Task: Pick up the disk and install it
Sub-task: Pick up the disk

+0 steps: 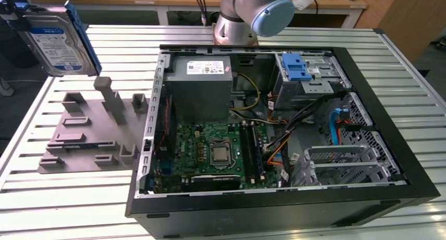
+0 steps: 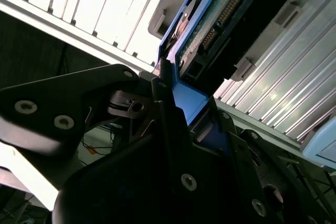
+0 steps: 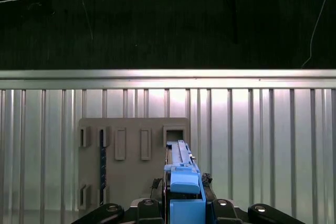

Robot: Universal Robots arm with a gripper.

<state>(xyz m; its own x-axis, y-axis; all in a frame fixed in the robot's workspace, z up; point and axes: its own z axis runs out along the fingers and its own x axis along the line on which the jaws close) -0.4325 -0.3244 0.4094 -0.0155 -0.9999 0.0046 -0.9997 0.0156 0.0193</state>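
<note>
A slatted metal table holds an open black computer case lying on its side, toward the exterior view's right. Inside it are a green circuit board, a grey metal box with a small white sticker, and a blue plastic latch on a metal cage near the far corner. The base of the robot arm stands just behind the case.

To the exterior view's left of the case lies a flat grey holder plate with raised posts and slots.

The disk hangs in the air at the exterior view's far upper left, standing on edge with its white-and-blue label showing and its blue frame along one side. It is well apart from the case.

In the second wrist view, the claw is clamped tight on the blue frame of the disk. In the first wrist view the disk is seen edge-on in the claw, above the holder plate.
</note>
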